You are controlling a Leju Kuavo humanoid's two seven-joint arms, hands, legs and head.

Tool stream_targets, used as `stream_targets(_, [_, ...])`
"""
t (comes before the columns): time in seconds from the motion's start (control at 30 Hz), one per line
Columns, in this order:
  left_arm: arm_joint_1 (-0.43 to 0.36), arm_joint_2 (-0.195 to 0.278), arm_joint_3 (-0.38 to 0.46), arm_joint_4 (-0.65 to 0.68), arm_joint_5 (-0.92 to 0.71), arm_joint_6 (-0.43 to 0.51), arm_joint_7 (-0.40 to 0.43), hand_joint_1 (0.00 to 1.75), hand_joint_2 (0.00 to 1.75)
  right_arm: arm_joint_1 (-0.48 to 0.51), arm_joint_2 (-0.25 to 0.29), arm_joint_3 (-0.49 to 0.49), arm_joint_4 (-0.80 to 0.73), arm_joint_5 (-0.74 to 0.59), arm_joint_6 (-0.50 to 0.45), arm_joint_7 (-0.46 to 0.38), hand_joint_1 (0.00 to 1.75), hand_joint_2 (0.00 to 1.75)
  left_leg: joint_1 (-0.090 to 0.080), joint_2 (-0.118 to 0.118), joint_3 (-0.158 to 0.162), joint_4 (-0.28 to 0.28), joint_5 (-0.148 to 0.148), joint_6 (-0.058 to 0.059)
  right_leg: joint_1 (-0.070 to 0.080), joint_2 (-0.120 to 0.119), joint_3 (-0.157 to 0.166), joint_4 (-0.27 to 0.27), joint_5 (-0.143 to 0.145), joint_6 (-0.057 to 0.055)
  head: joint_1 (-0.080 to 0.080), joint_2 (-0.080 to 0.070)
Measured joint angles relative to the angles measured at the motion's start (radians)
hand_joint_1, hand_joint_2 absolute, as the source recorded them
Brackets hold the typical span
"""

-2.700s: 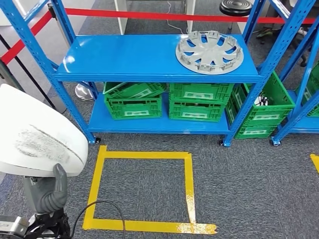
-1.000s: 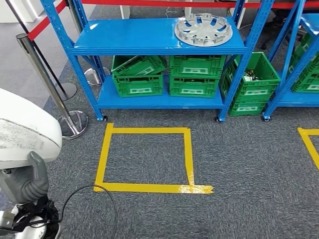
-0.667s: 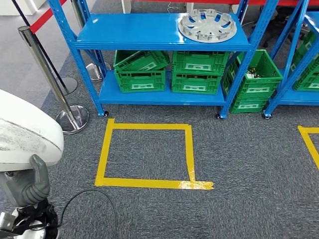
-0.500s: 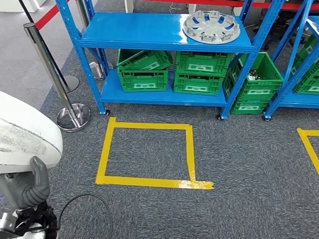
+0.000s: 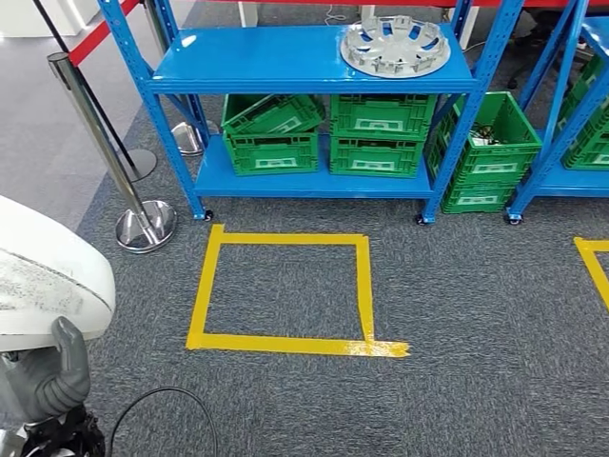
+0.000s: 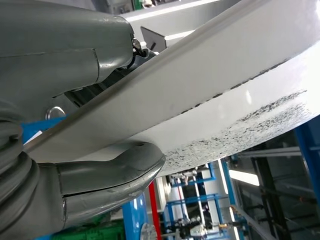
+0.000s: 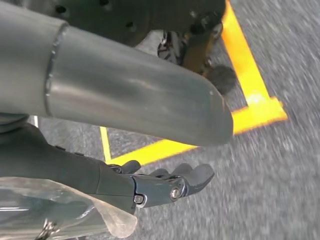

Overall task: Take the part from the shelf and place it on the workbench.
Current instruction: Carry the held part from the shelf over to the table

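Observation:
A large white curved part point(image 5: 43, 286) with a scuffed grey patch fills the lower left of the head view. My left hand point(image 5: 53, 376) grips it from below, the grey thumb wrapped up against its underside. In the left wrist view the white part point(image 6: 226, 85) lies clamped between the thumb point(image 6: 105, 175) and the fingers above it. My right hand point(image 7: 113, 100) hangs over the carpet with its fingers stretched out and nothing in it.
A blue shelf point(image 5: 287, 62) stands ahead with a silver hubcap point(image 5: 395, 46) on its top level and green crates point(image 5: 273, 143) below. A yellow tape square point(image 5: 287, 290) marks the carpet. A chrome stanchion point(image 5: 108, 152) stands left; a black cable point(image 5: 165, 400) loops near my feet.
The whole view has shifted: the shelf now lies farther off and the stanchion has come into sight, so the camera moved back. My left hand still holds the white part.

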Motion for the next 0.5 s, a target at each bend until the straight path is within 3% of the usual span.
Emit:
stream_targets(0.03, [0.007, 0.0, 0.0, -0.001, -0.001, 0.004, 0.0, 1.75, 1.75, 0.002, 0.0, 0.003, 0.0, 0.004, -0.001, 0.005, 0.0, 0.0, 0.001, 0.0, -0.022, 0.057, -0.023, -0.002, 0.001, -0.008, -0.002, 0.0, 0.001, -0.001, 0.0, 0.0])
stream_targets(0.07, [0.014, 0.0, 0.0, -0.002, -0.001, 0.007, 0.0, 1.75, 1.75, 0.004, 0.0, 0.006, 0.0, 0.007, -0.001, 0.009, 0.0, 0.0, 0.001, 0.0, -0.03, 0.084, -0.027, -0.003, 0.002, -0.016, -0.004, 0.001, 0.001, -0.001, 0.0, 0.0])
stream_targets(0.1, [0.02, 0.0, 0.0, -0.003, -0.001, 0.009, 0.0, 1.75, 1.75, 0.005, 0.0, 0.008, 0.001, 0.009, -0.001, 0.012, 0.0, 0.0, 0.001, 0.002, -0.019, 0.07, -0.011, -0.002, 0.002, -0.025, -0.004, 0.001, 0.001, -0.001, 0.0, 0.0])
stream_targets(0.17, [0.026, 0.0, 0.0, -0.009, -0.002, 0.009, 0.0, 1.75, 1.75, 0.006, 0.001, 0.013, 0.001, 0.012, -0.001, 0.014, 0.0, 0.0, -0.001, 0.024, 0.049, -0.058, 0.056, 0.006, 0.004, -0.044, -0.002, 0.001, 0.001, 0.0, 0.0, 0.0])
stream_targets(0.23, [0.026, -0.001, 0.0, -0.014, -0.002, 0.009, -0.001, 1.75, 1.75, 0.005, 0.002, 0.015, 0.002, 0.013, 0.0, 0.015, 0.0, 0.0, -0.009, 0.061, 0.107, -0.179, 0.094, 0.019, 0.01, -0.062, -0.001, 0.003, -0.001, 0.006, 0.0, 0.0])
stream_targets(0.27, [0.027, -0.001, 0.0, -0.017, -0.002, 0.009, -0.001, 1.75, 1.75, 0.005, 0.003, 0.016, 0.002, 0.013, 0.0, 0.016, 0.0, 0.0, -0.013, 0.071, 0.115, -0.204, 0.097, 0.025, 0.012, -0.072, -0.001, 0.004, -0.002, 0.01, 0.001, 0.0])
stream_targets(0.33, [0.032, -0.001, 0.0, -0.023, -0.004, 0.009, -0.002, 1.75, 1.75, 0.004, 0.003, 0.018, 0.002, 0.018, 0.0, 0.019, 0.0, 0.0, -0.016, 0.055, 0.11, -0.21, 0.099, 0.037, 0.013, -0.091, 0.0, 0.003, -0.002, 0.021, 0.001, 0.0])
stream_targets(0.37, [0.034, -0.001, 0.0, -0.026, -0.006, 0.01, -0.002, 1.75, 1.75, 0.003, 0.003, 0.019, 0.002, 0.024, 0.0, 0.022, 0.0, 0.0, -0.014, 0.045, 0.109, -0.214, 0.104, 0.043, 0.012, -0.085, -0.001, 0.006, -0.007, 0.027, 0.001, 0.0])
stream_targets(0.43, [0.036, -0.002, 0.0, -0.033, -0.012, 0.01, -0.003, 1.75, 1.75, 0.002, 0.003, 0.023, 0.003, 0.046, -0.003, 0.03, 0.0, 0.0, -0.008, 0.025, 0.107, -0.222, 0.114, 0.056, 0.009, -0.035, -0.024, 0.058, -0.045, 0.037, 0.005, 0.0])
stream_targets(0.5, [0.036, -0.002, 0.0, -0.037, -0.017, 0.01, -0.001, 1.75, 1.75, 0.005, 0.003, 0.036, 0.005, 0.076, -0.011, 0.042, 0.0, 0.0, -0.006, 0.003, 0.1, -0.223, 0.121, 0.063, 0.005, 0.018, -0.084, 0.189, -0.115, 0.042, 0.009, 0.0])
